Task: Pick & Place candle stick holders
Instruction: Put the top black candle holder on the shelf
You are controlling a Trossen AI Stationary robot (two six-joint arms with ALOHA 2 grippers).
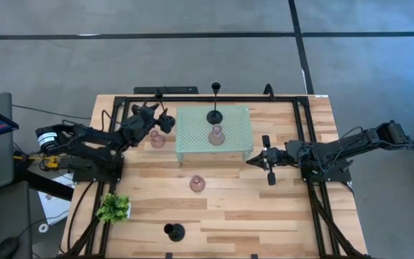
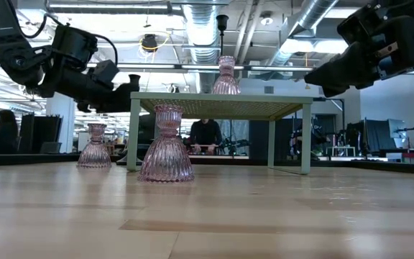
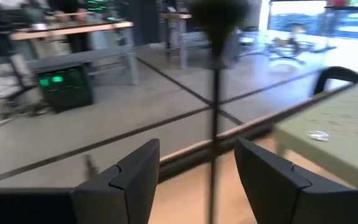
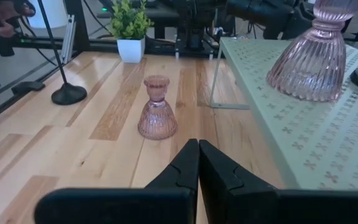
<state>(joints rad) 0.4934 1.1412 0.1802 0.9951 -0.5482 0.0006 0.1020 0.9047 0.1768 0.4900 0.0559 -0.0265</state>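
High view: plant (image 1: 113,208) beside black holder (image 1: 174,232).

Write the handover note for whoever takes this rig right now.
Left gripper: raised left of the stand, first black holder at it; grip unclear.
Right gripper: shut, empty, right of the stand.
Done: second black holder and first pink holder on the stand.
Probably left: two pink holders and third black holder, on the table.
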